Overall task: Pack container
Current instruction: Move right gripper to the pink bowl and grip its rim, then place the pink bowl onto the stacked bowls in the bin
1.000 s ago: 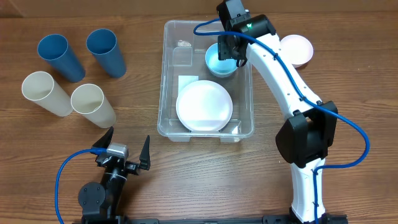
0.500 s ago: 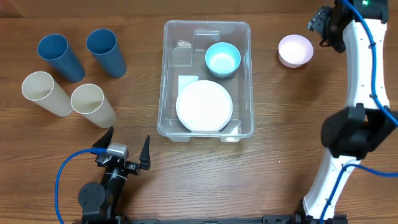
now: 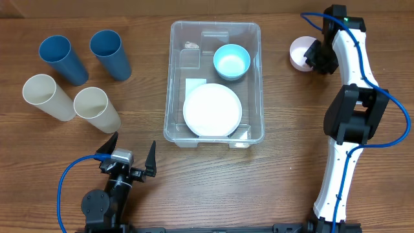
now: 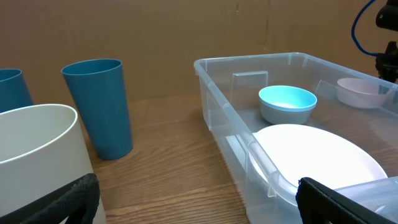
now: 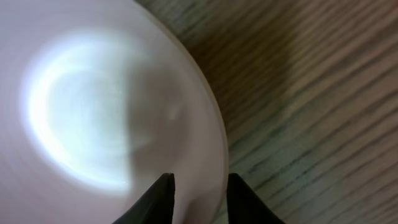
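The container, a large clear bin, stands at mid table and holds a light blue bowl and a white plate. It also shows in the left wrist view with the bowl and the plate. A pink bowl sits on the table to its right. My right gripper is at that bowl's right rim. In the right wrist view its fingers are closing and straddle the rim of the pink bowl. My left gripper is open and empty at the front left.
Two blue cups and two cream cups stand at the left of the table. In the left wrist view a blue cup and a cream cup are close to the left finger.
My right gripper has left the blue bowl in the container, swung right across the table and come down at the pink bowl's rim. The left arm has not moved.
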Tool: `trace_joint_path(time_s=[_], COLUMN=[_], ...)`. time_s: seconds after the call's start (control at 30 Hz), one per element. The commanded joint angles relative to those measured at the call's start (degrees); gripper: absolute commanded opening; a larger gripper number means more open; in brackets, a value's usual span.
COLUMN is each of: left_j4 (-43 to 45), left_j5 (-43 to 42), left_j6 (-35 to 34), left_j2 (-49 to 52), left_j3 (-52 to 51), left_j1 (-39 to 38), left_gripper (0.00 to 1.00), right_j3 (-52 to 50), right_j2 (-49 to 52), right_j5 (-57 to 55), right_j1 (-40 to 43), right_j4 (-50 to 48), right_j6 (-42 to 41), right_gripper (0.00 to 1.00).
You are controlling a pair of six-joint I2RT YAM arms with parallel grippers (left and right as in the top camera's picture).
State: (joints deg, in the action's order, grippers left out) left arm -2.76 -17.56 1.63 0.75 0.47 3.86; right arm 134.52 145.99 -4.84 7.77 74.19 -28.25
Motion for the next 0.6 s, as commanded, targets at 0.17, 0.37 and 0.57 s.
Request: trace_joint_path(time_s=[0.17, 0.37, 0.57], left_j4=[0.0, 0.0, 0.0], left_j5=[0.0, 0.0, 0.0], left_j6=[-0.8, -0.7, -0.8], left_j2=[-0.4, -0.4, -0.4], left_j3=[-0.2, -0.2, -0.2], left_j1=[0.4, 0.4, 0.4], left_gripper=[1.00, 1.00, 1.00], right_j3=[1.0, 8.9, 11.1], right_j2=[-1.0, -11.4, -23.6], right_j5=[1.4, 1.4, 2.0], right_j1=[0.0, -0.6, -8.0], right_j4=[1.0, 4.4, 3.9], right_j6=[-0.1, 0.2, 4.1], right_gripper=[0.04, 0.04, 0.04])
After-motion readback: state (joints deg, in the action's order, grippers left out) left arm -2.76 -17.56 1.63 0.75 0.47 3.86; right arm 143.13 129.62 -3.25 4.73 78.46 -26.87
